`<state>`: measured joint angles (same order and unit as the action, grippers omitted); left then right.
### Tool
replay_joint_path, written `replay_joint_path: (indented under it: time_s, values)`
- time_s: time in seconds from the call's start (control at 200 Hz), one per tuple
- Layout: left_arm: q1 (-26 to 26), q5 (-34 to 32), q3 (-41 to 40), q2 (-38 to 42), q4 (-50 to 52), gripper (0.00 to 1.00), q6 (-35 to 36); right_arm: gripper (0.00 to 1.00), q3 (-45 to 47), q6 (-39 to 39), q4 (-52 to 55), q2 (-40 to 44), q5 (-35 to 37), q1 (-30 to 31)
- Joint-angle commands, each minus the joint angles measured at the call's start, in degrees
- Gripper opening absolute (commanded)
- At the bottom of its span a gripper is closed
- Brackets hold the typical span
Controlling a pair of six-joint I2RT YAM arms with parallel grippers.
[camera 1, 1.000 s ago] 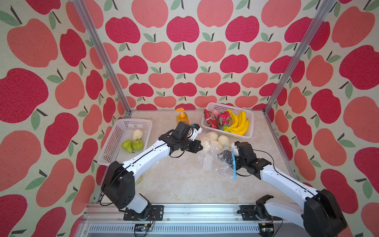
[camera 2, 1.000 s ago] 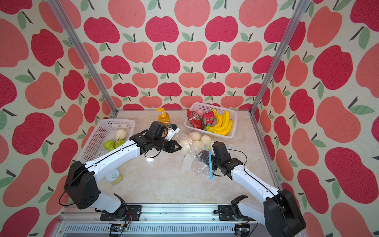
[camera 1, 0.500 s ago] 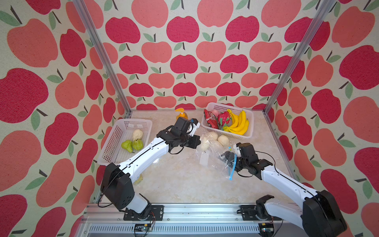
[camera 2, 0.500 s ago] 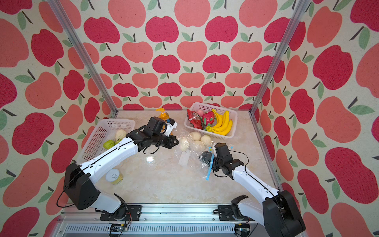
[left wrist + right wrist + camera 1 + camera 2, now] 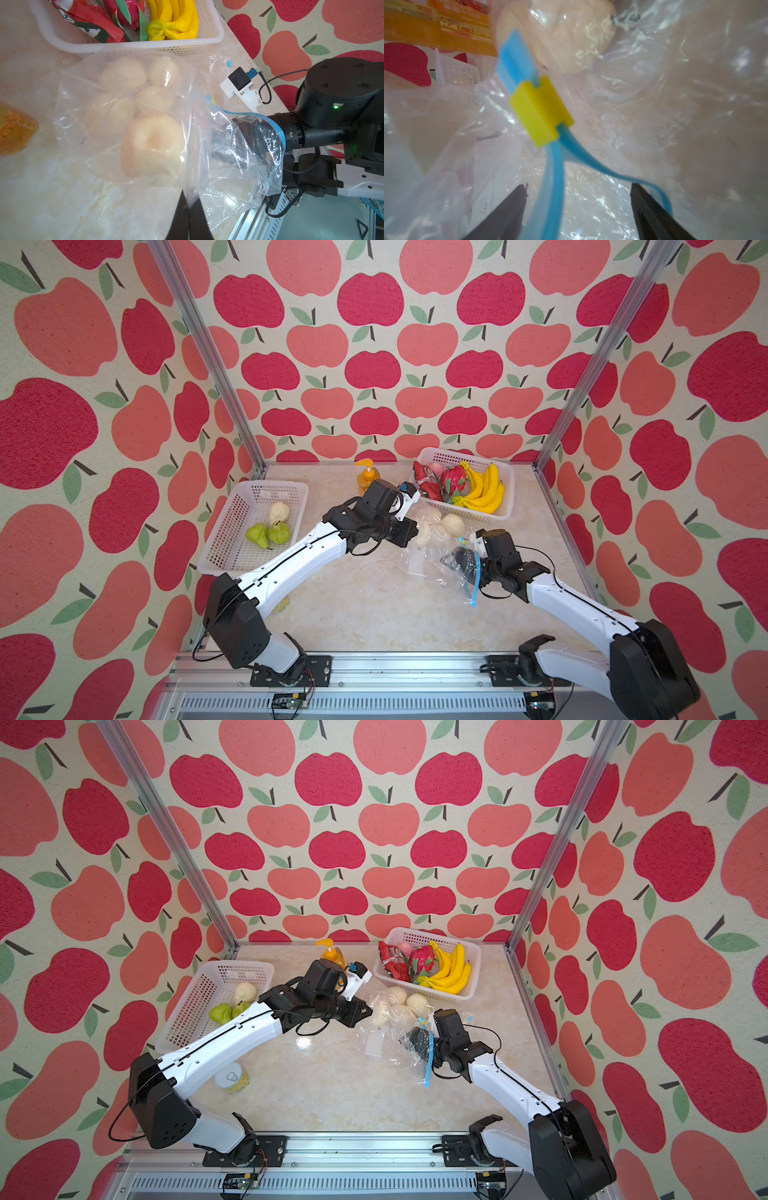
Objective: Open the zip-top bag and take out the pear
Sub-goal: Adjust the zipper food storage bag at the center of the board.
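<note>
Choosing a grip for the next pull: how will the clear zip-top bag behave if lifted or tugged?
Probably floppy: the zip-top bag is thin crinkled film sagging around the right gripper. Likely end-heavy: several pears bunch at one end and could shift. The glossy film may slip from the left fingers.

fruit basket (image 5: 486,514), orange soap bottle (image 5: 367,480)

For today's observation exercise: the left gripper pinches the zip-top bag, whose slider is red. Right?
No: the slider is yellow, as the right wrist view shows. The left gripper does pinch the zip-top bag.
</note>
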<state>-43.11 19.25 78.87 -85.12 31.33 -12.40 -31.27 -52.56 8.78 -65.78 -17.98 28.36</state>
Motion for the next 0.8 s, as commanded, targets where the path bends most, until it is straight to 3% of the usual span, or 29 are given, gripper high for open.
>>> replay_joint_path:
  time_s: [0.0,0.135,0.3,0.58,0.7,0.79]
  values:
    - [0.0,-3.6,4.7,2.4,0.5,0.00,3.8,0.81,-1.7,0.9,-0.8,-0.2,-0.6,-0.3]
    - [0.1,-3.6,6.7,-0.1,1.6,0.00,4.6,0.81,-1.7,0.9,-1.1,-0.1,-0.3,-0.3]
    - [0.3,-3.5,-0.4,0.3,-0.7,0.00,1.4,0.83,-1.6,1.5,-0.8,0.9,0.5,-0.4]
    - [-0.7,-0.8,3.6,3.1,-0.3,0.00,4.0,0.84,-2.7,1.9,-0.4,1.0,0.5,-0.5]
    - [-0.8,-3.6,0.4,2.9,-0.9,0.00,3.3,0.84,-2.3,1.2,-0.5,1.8,1.1,-0.5]
    - [0.4,-2.1,-2.5,1.3,-0.8,0.00,1.6,0.84,-2.2,1.3,0.4,2.1,1.4,-0.5]
